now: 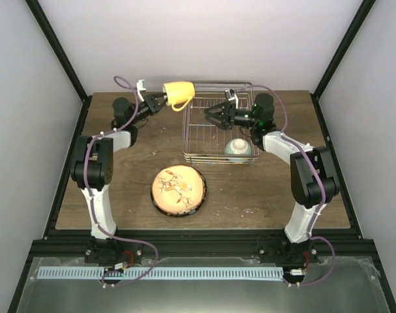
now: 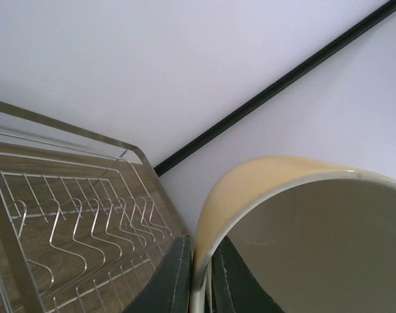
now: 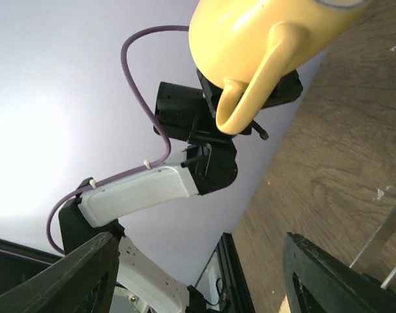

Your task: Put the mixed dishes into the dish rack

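My left gripper point(image 1: 160, 100) is shut on the rim of the yellow handled mug point(image 1: 179, 94) and holds it in the air by the far left corner of the silver wire dish rack point(image 1: 196, 157). In the left wrist view the mug's wall point(image 2: 250, 195) sits between my fingers. In the right wrist view the mug point(image 3: 263, 39) hangs ahead, handle down. My right gripper point(image 1: 209, 115) is open and empty above the rack. A pale-teal bowl point(image 1: 237, 149) sits in the rack's near right corner. The orange-cream floral plate point(image 1: 178, 189) lies on a dark-rimmed plate on the table.
The rack's upright prongs point(image 2: 80, 225) run along its far side. Black frame posts point(image 1: 57, 49) and white walls enclose the wooden table point(image 1: 119, 189). The left arm's white link point(image 3: 142, 189) shows in the right wrist view.
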Tool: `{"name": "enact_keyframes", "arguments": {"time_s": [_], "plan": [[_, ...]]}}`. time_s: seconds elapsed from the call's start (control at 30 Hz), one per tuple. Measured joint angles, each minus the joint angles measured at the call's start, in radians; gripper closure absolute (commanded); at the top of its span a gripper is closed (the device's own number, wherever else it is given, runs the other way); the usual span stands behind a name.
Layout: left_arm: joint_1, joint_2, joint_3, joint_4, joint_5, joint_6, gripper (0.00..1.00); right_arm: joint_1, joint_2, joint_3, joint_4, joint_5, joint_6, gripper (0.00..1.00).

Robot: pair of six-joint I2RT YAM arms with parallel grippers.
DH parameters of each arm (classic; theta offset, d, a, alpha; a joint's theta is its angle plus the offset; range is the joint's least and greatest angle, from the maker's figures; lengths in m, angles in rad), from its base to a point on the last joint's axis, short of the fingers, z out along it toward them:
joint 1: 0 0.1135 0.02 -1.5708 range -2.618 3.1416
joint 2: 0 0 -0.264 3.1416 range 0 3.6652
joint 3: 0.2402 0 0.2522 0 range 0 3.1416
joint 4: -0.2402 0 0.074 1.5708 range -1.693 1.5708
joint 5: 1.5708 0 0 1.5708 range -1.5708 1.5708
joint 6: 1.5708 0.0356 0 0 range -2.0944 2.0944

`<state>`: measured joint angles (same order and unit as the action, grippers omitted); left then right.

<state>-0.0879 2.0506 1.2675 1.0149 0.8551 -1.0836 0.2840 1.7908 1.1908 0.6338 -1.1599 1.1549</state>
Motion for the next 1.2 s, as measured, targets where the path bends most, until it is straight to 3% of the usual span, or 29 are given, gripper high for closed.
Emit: {"name": "enact_keyframes", "arguments": {"time_s": [0.6,0.97,1.2], "plan": [[-0.047,-0.058,-0.114,-0.025,-0.121,0.046,1.0,0.038,0.251,0.001,0.502,0.142,0.311,0.35],[-0.105,-0.058,-0.137,-0.008,-0.116,0.048,1.0,0.077,0.291,0.105,0.529,0.143,0.362,0.38],[-0.108,-0.058,-0.137,-0.008,-0.113,0.052,1.0,0.079,0.293,0.105,0.52,0.139,0.364,0.51]]}}
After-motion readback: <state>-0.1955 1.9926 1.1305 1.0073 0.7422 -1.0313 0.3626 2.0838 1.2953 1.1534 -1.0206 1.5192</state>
